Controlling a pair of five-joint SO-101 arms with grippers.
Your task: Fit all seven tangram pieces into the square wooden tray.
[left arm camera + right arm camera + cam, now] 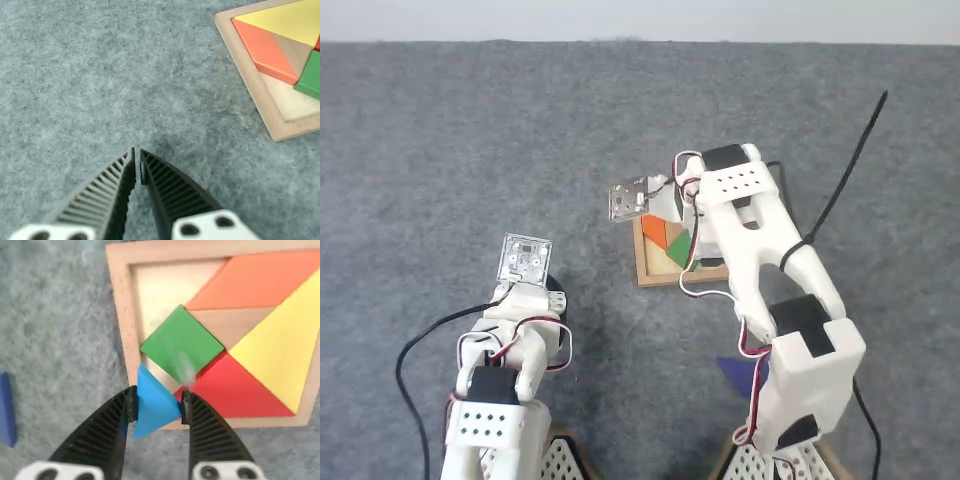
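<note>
The square wooden tray (120, 305) holds an orange piece (260, 282), a yellow triangle (285, 350), a red triangle (235, 392) and a green square (181, 345). My right gripper (157, 407) is shut on a small blue triangle (152, 407), held over the tray's edge beside the green square. In the high view the right arm (760, 240) covers most of the tray (655, 277). My left gripper (137, 155) is shut on nothing above bare carpet, away from the tray (260, 100). A dark blue piece (6, 410) lies on the carpet outside the tray.
Grey carpet covers the table. A dark purple-blue piece (738, 372) lies by the right arm's base. A black cable (850, 160) runs off to the back right. Open carpet spreads left of and behind the tray.
</note>
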